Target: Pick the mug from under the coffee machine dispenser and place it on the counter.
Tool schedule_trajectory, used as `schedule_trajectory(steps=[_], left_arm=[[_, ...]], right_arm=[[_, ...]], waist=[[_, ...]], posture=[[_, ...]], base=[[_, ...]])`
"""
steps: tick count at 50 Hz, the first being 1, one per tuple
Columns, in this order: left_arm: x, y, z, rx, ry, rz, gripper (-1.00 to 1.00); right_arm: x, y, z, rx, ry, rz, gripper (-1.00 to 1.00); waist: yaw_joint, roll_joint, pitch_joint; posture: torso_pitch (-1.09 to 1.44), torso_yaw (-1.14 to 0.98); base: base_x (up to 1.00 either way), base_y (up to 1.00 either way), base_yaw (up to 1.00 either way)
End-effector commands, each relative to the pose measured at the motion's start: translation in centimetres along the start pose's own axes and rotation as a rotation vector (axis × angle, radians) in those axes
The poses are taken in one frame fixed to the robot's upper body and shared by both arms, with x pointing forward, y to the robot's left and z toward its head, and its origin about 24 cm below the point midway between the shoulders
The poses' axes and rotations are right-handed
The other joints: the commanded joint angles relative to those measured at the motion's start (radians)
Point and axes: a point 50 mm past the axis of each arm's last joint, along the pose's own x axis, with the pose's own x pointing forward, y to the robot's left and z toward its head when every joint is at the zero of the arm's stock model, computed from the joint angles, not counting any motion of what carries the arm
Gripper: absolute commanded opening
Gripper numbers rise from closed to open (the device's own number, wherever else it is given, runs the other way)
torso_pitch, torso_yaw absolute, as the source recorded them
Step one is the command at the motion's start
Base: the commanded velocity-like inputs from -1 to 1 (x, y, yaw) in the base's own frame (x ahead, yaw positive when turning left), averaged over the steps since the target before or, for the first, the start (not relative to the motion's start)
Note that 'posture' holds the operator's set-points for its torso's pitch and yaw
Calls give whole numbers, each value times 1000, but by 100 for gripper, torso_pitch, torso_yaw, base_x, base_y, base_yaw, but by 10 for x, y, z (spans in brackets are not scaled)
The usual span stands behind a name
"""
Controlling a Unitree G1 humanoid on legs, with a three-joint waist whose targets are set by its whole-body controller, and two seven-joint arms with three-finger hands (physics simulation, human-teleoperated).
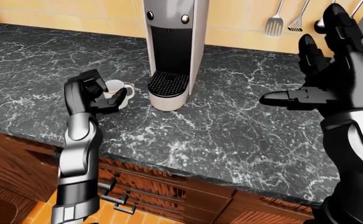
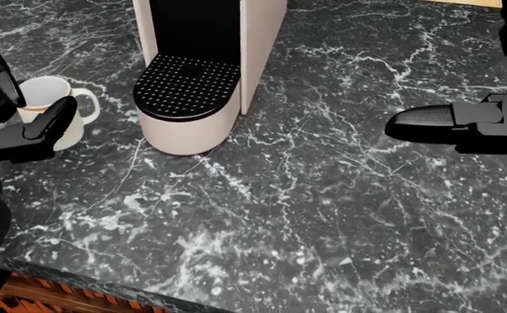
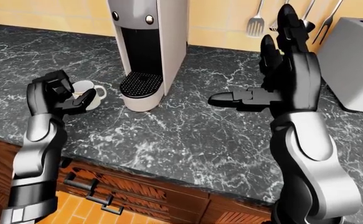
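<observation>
Your left hand (image 1: 97,95) is curling its fingers round the mug (image 2: 51,109), which is already clear of the machine (image 1: 172,51) and sitting off to the side of its drip tray (image 2: 186,86). The mug is standing upright inside your grasp, one finger crossing its near wall and the others wrapping the far side, with the handle poking out toward the machine. What the coming move turns on is the gap beneath it: the mug is hanging low over the bench (image 2: 322,195) or already resting on it, and from these views you cannot tell which, because your own fingers and forearm are covering the mug's base. Judge it as a short straight descent below your hand, keeping the mug's axis vertical, then letting the fingers go slack. Your right hand (image 3: 275,88) is hovering well apart on the other side of the machine, fingers spread wide and holding nothing, so the left is doing all the work here. The head view is cutting off most of your left hand at the edge, and whatever is inside the mug is too dim to make out.
</observation>
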Motion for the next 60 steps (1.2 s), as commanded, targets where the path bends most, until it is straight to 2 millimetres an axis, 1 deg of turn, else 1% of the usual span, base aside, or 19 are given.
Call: schedule_trajectory(steps=[1,6,7,9,10,14,16,20,21,23,27,30,32,33,34,35,44,50,60], left_arm=[[3,0,28,-21,-128,-2,-100],[4,0,27,-14,-124,1,-100],[3,0,27,-13,-124,1,-95],[3,0,25,-11,-122,-2,-74],[3,0,24,-11,-120,-2,-68],[3,0,23,-12,-115,-3,-66],[3,0,22,-11,-114,-4,-57],[3,0,20,-10,-110,-6,-50],[3,0,20,-9,-110,-7,-41],[2,0,19,-8,-107,-10,-46],[3,0,19,-11,-102,-10,-27],[3,0,18,-10,-99,-12,-31],[3,0,18,-8,-99,-11,-25],[3,1,17,-3,-92,-10,3],[3,1,17,-2,-92,-11,17],[3,1,17,-1,-91,-11,20],[3,1,16,0,-89,-13,33],[3,1,16,-2,-84,-16,36],[5,8,28,-7,-103,2,35]], right_arm=[[0,0,13,-6,-74,-1,100],[-1,0,13,-7,-74,-1,100],[-1,0,13,-6,-74,-1,100],[0,0,13,-7,-75,-1,100],[0,0,13,-7,-75,-1,100],[0,0,13,-7,-76,-2,100],[0,0,12,-8,-76,-1,100],[0,-1,13,-9,-77,-2,100],[0,-1,13,-9,-77,-2,100],[0,-1,13,-10,-78,-1,100],[-1,0,14,-11,-79,0,100],[-1,0,15,-11,-81,1,100],[-1,0,15,-11,-81,1,100],[-1,0,15,-13,-81,2,100],[-1,0,15,-13,-82,2,100],[-1,0,15,-13,-82,3,100],[-1,0,16,-15,-85,3,100],[-2,0,16,-16,-84,4,100],[-2,1,15,-17,-83,4,100]], waist=[[0,2,-26],[0,2,-26],[0,2,-26],[0,2,-26],[0,2,-26],[0,2,-27],[0,2,-27],[0,2,-27],[0,2,-28],[0,2,-28],[0,1,-28],[0,1,-28],[0,1,-28],[0,1,-27],[0,1,-28],[0,1,-27],[0,3,-28],[0,4,-28],[-1,4,-26]], posture=[[0,0],[0,0],[0,0],[0,0],[0,0],[0,0],[0,0],[0,0],[0,0],[0,0],[0,0],[0,0],[0,0],[0,0],[0,0],[0,0],[0,0],[0,0],[0,0]], base=[[0,0,0],[0,0,0],[0,0,0],[0,0,0],[0,0,0],[0,0,0],[0,0,0],[0,0,0],[0,0,0],[0,0,0],[0,0,0],[0,0,0],[0,0,0],[0,0,0],[0,0,0],[0,0,0],[0,0,0],[0,0,0],[0,0,0]])
